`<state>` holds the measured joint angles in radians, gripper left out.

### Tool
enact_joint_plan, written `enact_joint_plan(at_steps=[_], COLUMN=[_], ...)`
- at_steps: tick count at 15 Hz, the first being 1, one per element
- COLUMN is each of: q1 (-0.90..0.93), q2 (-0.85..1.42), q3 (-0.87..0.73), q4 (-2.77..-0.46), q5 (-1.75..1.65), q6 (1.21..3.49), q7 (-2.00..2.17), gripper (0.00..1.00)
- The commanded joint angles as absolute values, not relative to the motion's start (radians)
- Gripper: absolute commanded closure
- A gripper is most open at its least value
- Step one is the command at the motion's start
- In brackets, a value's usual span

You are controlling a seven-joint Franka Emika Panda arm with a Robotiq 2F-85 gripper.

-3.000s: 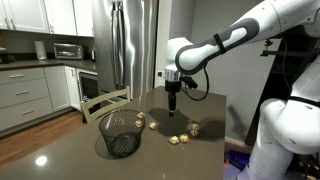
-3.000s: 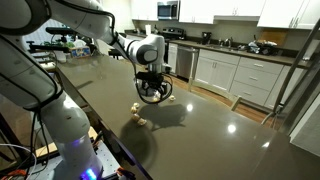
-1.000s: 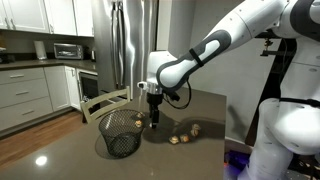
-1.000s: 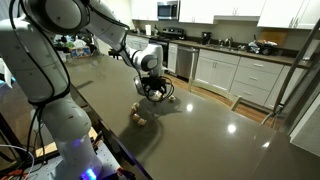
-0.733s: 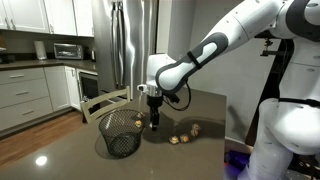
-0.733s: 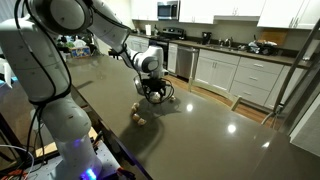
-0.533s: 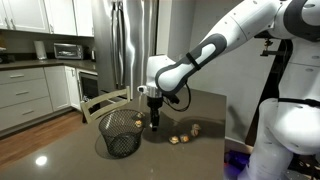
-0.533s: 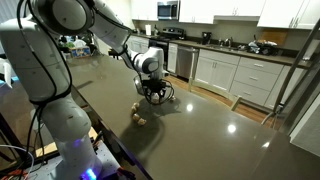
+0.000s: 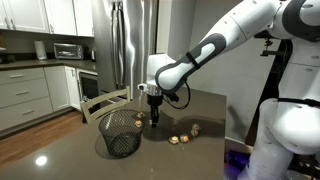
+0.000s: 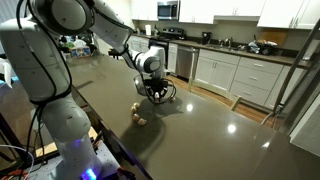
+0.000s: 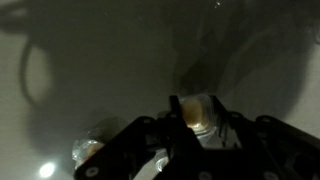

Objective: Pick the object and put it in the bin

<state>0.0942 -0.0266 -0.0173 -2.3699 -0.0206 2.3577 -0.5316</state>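
Observation:
In the wrist view my gripper is shut on the object, a small pale tan-yellow lump held between the two dark fingers. Both exterior views show the gripper pointing straight down, low over the dark table. It stands right beside the bin, a round black wire-mesh wastebasket. In the exterior views the fingers hide the object. Another look-alike piece lies on the table just to one side of the fingers.
Look-alike tan pieces lie on the table away from the bin. A wooden chair stands behind the bin. The table's near edge and the robot's white body are close by.
The arm has come down and sideways to reach low beside the bin. The fingers have come together on the object.

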Motion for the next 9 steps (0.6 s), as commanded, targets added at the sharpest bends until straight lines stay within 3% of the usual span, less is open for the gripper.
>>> enact_joint_plan(at_steps=[1,9], q1=[0.073,0.079], q2=[-0.055,-0.14], q3=[0.0,0.004], q4=[-2.354,-2.312], q5=[-0.077,-0.163], q6=[2.32,2.128], q7=[-0.522,-0.516], gripper=[0.88,0.88])
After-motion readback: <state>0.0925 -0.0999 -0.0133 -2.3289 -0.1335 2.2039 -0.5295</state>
